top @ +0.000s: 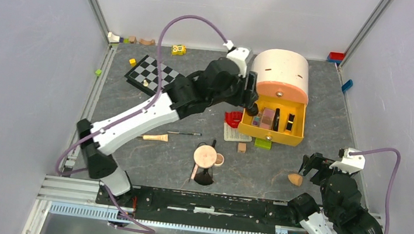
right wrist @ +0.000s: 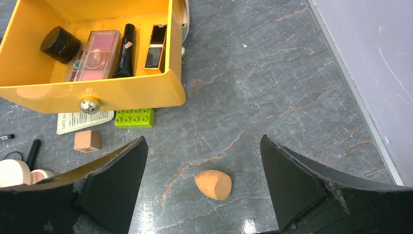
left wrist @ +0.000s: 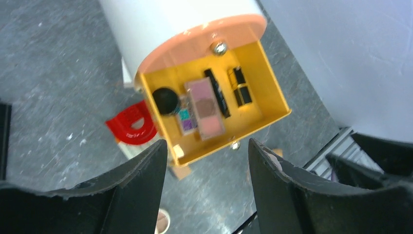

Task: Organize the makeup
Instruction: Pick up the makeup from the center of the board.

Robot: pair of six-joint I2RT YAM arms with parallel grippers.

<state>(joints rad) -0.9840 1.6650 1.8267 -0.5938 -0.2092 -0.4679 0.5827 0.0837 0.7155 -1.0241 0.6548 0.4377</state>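
— Where is the left gripper (left wrist: pixel 207 146)?
— At the open yellow drawer (left wrist: pixel 272 92), fingers well apart, holding nothing. A pink palette (left wrist: pixel 205 108), a black jar (left wrist: pixel 165 100) and a black-gold tube (right wrist: pixel 156 46) lie inside.
— And the right gripper (right wrist: pixel 203 141)?
— Spread wide and empty, over the orange sponge (right wrist: pixel 213 184) lying on the table (right wrist: pixel 292 73), near the drawer.

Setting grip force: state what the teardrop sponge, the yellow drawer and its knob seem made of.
The teardrop sponge: apparently soft foam, matte, with no glare. The yellow drawer: likely smooth plastic, with thin walls and a soft sheen. The knob: metal or chrome-plated, going by its mirror-like reflections.
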